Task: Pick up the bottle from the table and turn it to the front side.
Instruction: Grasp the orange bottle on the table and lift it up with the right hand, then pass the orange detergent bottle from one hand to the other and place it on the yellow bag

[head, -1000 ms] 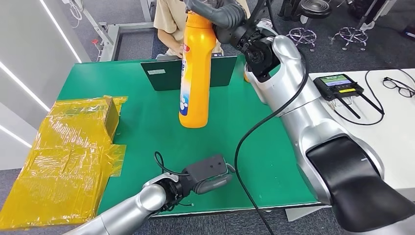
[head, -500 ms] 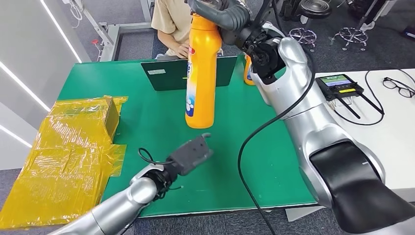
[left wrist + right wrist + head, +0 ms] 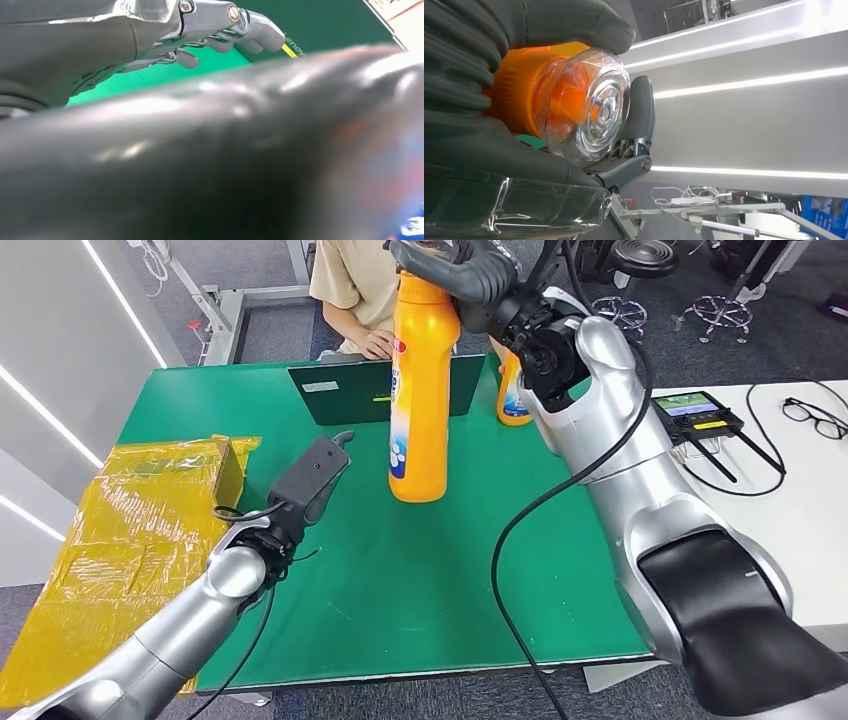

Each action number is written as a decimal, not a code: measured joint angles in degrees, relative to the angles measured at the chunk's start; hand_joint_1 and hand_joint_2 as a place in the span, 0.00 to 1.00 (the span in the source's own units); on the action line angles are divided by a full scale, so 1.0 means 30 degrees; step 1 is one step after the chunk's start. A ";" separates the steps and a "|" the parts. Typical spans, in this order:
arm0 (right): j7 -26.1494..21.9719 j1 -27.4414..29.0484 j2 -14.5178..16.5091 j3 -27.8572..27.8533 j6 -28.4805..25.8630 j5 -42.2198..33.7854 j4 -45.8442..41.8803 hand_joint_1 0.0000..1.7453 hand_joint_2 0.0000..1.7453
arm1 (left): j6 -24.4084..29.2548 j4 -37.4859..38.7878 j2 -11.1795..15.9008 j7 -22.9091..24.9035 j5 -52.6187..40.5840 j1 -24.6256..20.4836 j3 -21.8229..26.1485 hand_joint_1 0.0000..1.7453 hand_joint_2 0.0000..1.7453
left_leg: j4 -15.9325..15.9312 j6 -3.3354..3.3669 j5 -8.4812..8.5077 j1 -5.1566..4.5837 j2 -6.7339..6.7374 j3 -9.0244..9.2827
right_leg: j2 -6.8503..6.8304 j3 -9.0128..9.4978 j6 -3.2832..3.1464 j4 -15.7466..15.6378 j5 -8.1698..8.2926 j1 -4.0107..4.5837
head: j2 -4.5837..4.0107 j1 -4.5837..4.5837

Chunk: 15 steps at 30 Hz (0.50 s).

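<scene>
your left hand has swung up from the table's near edge and now hovers just at 9 o'clock of the bottle, fingers apart and holding nothing. your right hand grips the orange bottle by its neck, holding it upright above the green table, its clear cap showing between the fingers.

A green mat-covered table fills the middle of the room. On its left side lies a crumpled sheet of yellow plastic wrap around a box. At the far edge stands an open dark laptop, with a person in a beige shirt seated behind it and a second small orange bottle just right of it. On the white table at right sit a black handheld controller and a pair of black-framed glasses.
</scene>
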 joint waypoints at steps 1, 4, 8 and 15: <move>-0.0004 0.0001 0.0000 0.0016 0.0035 0.0004 0.0007 1.00 1.00 | -0.0027 0.0000 -0.0007 -0.0007 -0.0004 0.0002 0.0035 0.00 0.00 | 0.0000 0.0000 0.0000 0.0000 0.0000 0.0000 | 0.0000 0.0000 0.0000 0.0000 0.0000 0.0000 | 0.0000 0.0000; -0.0024 0.0009 0.0000 0.0066 0.0109 0.0009 0.0044 1.00 1.00 | -0.0069 -0.0005 -0.0062 -0.0044 0.0005 0.0012 0.0062 0.00 0.00 | 0.0000 0.0000 0.0000 -0.0001 -0.0001 -0.0001 | 0.0000 0.0001 0.0000 -0.0001 0.0000 0.0000 | 0.0000 0.0002; -0.0115 0.0016 0.0007 0.0080 0.0207 -0.0002 0.0162 1.00 1.00 | -0.0574 -0.0177 -0.0253 0.0027 0.0465 0.0167 0.0082 0.00 0.00 | 0.0000 0.0000 0.0000 -0.0002 -0.0004 -0.0001 | -0.0004 0.0004 0.0000 -0.0001 0.0000 0.0000 | 0.0000 0.0002; -0.0443 0.0050 0.0007 0.0089 0.0288 -0.0071 0.0623 1.00 1.00 | -0.1104 -0.1263 -0.1013 0.0270 0.1028 0.0894 0.0049 0.00 0.00 | 0.0001 0.0002 -0.0002 -0.0006 -0.0007 -0.0008 | -0.0006 0.0002 0.0001 -0.0011 0.0000 0.0000 | 0.0000 0.0000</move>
